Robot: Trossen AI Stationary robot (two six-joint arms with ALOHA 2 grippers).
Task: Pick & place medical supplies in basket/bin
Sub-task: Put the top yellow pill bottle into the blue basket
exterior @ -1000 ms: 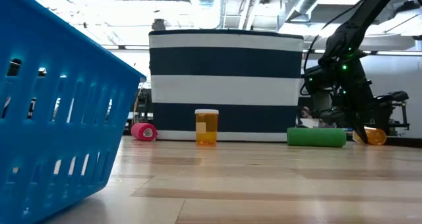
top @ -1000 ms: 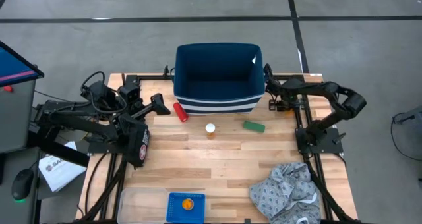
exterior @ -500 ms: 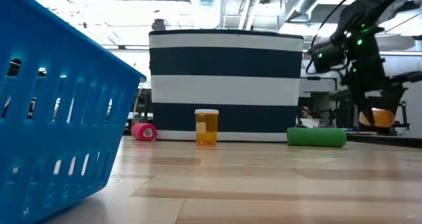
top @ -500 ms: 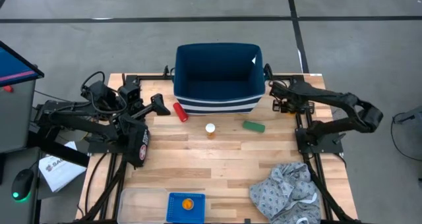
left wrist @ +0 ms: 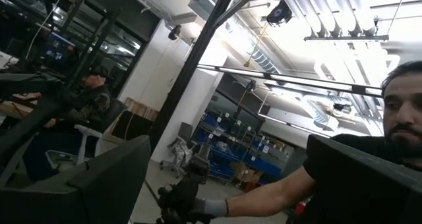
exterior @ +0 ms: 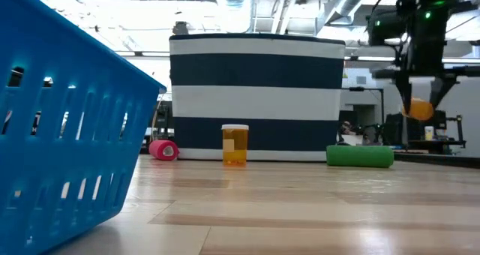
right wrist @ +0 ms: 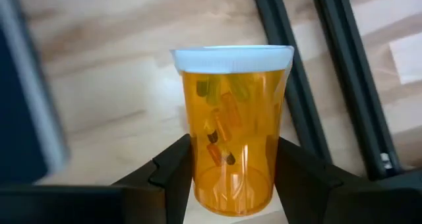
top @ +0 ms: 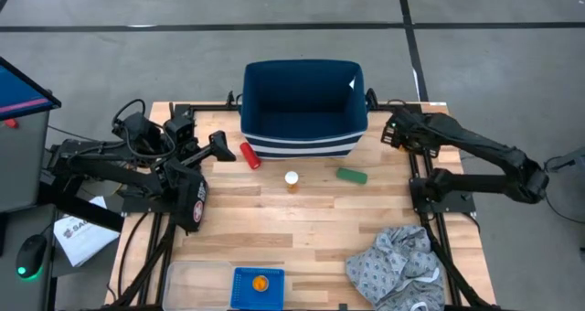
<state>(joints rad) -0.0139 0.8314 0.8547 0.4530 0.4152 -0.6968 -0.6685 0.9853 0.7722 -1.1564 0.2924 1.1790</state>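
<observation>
I'm working over a pale wooden tabletop [top: 302, 210] on a grey concrete floor, with a navy white-striped tub [top: 302, 110] at the upper middle of the high view. My right gripper [top: 395, 134] sits at the right of that tub, off the wood, its fingers [right wrist: 173, 178] pinching an orange pill bottle [right wrist: 232, 125] around the lower body, white cap pointing away. The small blue basket [top: 257, 288] is at the bottom edge of the high view, well apart, already holding something orange.

My worry is the long carry: the grip is low on a smooth round bottle, so a fast swing could let it tilt or slip out. The tub is just beside the gripper, and dropping into it instead would be the wrong bin. On the path lie another white-capped bottle [top: 291, 180] and the green piece [top: 351, 175]; a low pass could knock them.

The left gripper [top: 219, 144], spread wide, waits near the red cylinder [top: 249, 154].
</observation>
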